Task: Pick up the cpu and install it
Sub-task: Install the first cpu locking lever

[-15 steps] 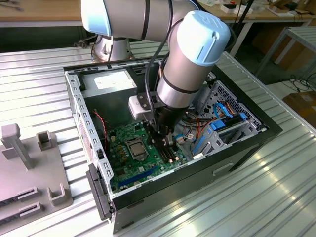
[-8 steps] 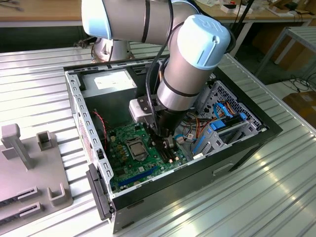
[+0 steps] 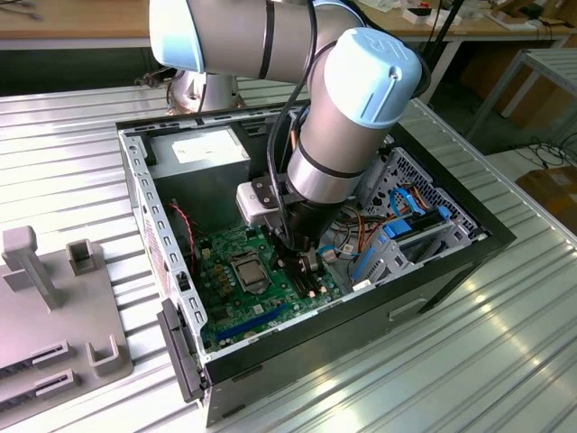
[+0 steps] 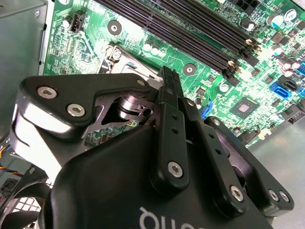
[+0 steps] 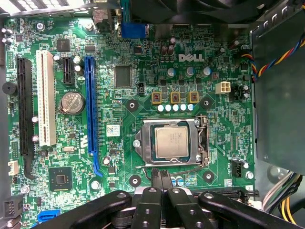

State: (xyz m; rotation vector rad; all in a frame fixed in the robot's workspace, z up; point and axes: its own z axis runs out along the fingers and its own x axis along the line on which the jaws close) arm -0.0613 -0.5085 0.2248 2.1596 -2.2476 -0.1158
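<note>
In the exterior view, your arm is reaching down into the open computer case (image 3: 171, 271) on the ribbed metal bench (image 3: 433, 379). The gripper (image 3: 305, 262) is hanging low over the green motherboard (image 3: 230, 311), just to the exterior view's right of the socket (image 3: 250, 271), where the cpu (image 3: 250, 273) is showing as a pale square inside the metal frame. A grey fixture tray (image 3: 54, 307) is sitting on the bench at the exterior view's left, well apart from the case.

In the second wrist view, you are looking along the gripper body toward the board. The black fingers (image 4: 167, 90) are lying pressed together, with nothing between them. Beyond them the long memory slots (image 4: 190, 33) are running across the motherboard (image 4: 214, 81).

In the first wrist view, the cpu (image 5: 172, 142) is lying flat in its socket (image 5: 143, 143), silver-grey face up, with the frame all around it. The closed fingers (image 5: 153, 177) are hovering just beside the socket's near edge, not touching the chip.

Judging from this, the chip is already sitting in its place and the gripper is empty, so you are working at the socket itself rather than carrying anything. Any further contact there is calling for a slow, square approach, since the frame and lever are crowding the chip closely.
</note>
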